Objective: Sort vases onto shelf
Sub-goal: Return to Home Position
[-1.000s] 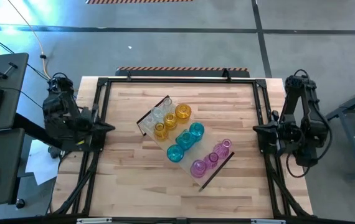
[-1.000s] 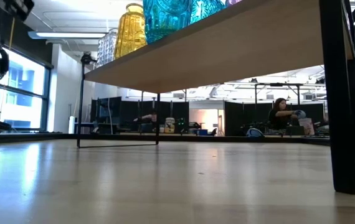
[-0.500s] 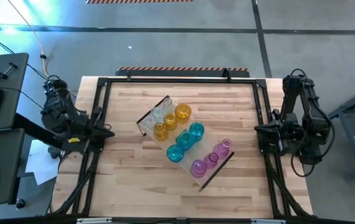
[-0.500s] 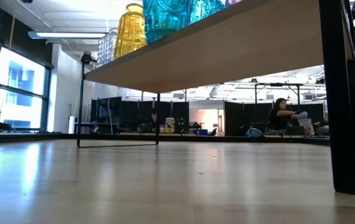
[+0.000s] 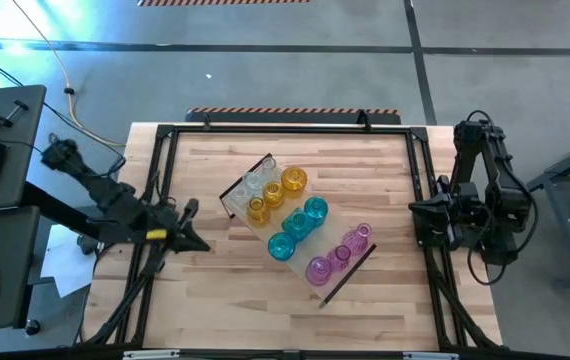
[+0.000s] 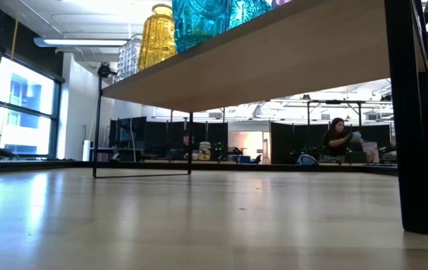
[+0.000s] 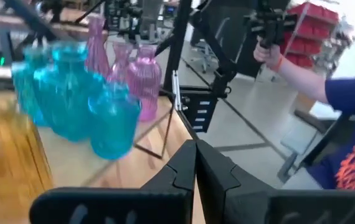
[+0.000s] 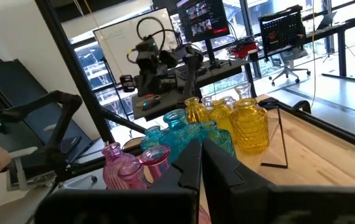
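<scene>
High view. The long light-wood shelf (image 5: 246,213) lies on the striped wooden tabletop (image 5: 215,300), near its centre, running from 10 o'clock to 4 o'clock. Small round-bodied glass vases stand on it in colour groups. The clear glass vases (image 5: 257,181) are at the 10 o'clock end, followed by the amber-yellow glass vases (image 5: 273,195), the teal-blue glass vases (image 5: 297,225) and the pink glass vases (image 5: 341,255) at the 4 o'clock end. The left gripper (image 5: 195,240) is held over the table's 9 o'clock edge, well apart from the shelf and pointing toward 4 o'clock. The right gripper (image 5: 417,208) is parked at the 3 o'clock edge.

Low view. The shelf is seen from below, with its dark end piece (image 6: 409,112) at 3 o'clock. The bodies of an amber-yellow vase, a teal-blue vase and a clear vase are seen above its edge. A seated person (image 6: 338,139) is noted far back in the room.

Left wrist view. The fingers are seen pressed together, tip to tip. The teal-blue and pink vases are seen ahead on the shelf. A hand (image 7: 268,55) holding a dark device is seen beyond the table.

Right wrist view. The fingers are likewise pressed together. All four colour groups are seen ahead, the pink nearest and the clear farthest.
</scene>
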Available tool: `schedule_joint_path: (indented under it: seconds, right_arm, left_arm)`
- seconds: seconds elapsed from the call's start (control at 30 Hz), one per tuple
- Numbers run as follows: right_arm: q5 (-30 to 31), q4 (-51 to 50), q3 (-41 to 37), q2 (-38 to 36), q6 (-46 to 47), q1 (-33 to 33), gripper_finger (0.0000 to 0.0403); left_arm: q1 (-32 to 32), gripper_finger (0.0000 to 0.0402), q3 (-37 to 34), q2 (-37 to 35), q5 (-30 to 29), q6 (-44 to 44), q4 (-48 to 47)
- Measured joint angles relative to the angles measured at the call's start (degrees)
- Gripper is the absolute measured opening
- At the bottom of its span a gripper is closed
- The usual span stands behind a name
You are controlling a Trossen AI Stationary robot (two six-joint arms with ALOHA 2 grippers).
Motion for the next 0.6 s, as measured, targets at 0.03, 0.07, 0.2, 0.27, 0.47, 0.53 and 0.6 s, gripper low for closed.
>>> schedule_joint_path:
  seconds: [0.03,0.07,0.2,0.27,0.47,0.53,0.6]
  right_arm:
    - [0.0,0.1,0.0,0.0,0.0,0.0,0.0]
    - [0.0,0.2,0.0,0.0,0.0,0.0,0.0]
    - [0.0,0.6,0.0,0.1,0.0,0.0,0.0]
    - [0.0,0.6,0.0,0.1,0.0,0.2,0.0]
    - [0.0,0.8,-0.1,0.2,0.0,2.1,0.0]
    - [0.0,0.8,-0.1,0.2,-0.5,2.7,0.0]
    - [0.0,0.8,-0.1,0.2,-1.2,3.0,0.0]
  left_arm:
    - [2.4,0.0003,0.7,0.7,3.1,2.0,0.2]
    - [5.0,0.0003,1.5,1.3,6.0,3.4,0.0]
    - [15.5,0.0003,4.0,1.7,15.3,6.9,-0.6]
    - [20.7,0.0003,5.0,1.3,18.6,7.8,-3.8]
    - [31.0,0.0003,5.3,-3.6,21.4,8.2,-15.9]
    - [32.0,0.0003,5.3,-5.9,21.4,8.2,-18.8]
    - [32.1,0.0003,5.3,-8.5,21.0,7.5,-20.8]
